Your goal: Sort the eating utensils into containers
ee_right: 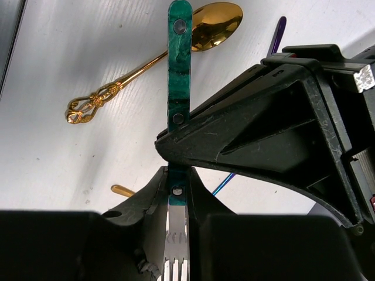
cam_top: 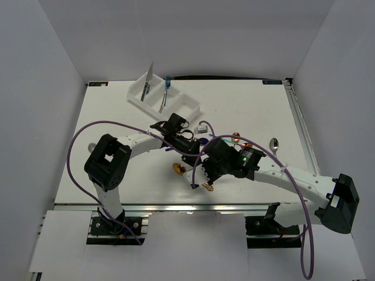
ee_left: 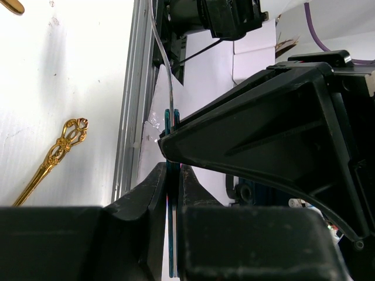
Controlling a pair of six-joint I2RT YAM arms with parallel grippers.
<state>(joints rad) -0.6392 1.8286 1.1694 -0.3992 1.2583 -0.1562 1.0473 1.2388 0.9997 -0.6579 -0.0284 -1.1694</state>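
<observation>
Item 1: your right gripper [ee_right: 177, 175], jaws pinched on the green-handled fork [ee_right: 179, 64]; a gold spoon [ee_right: 215, 24] lies on the table [ee_right: 70, 58] beyond.
Item 2: your left gripper [ee_left: 171, 170], jaws closed on a thin teal-edged utensil [ee_left: 170, 126], seen edge-on.
Item 3: white tray [cam_top: 193, 106], far side of the table, well apart from both grippers.

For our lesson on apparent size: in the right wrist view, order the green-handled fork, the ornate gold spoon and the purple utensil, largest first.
1. green-handled fork, though it sits nearest the camera, so its lead over the spoon is unsure.
2. ornate gold spoon.
3. purple utensil, mostly hidden; only its visible part counts.
</observation>
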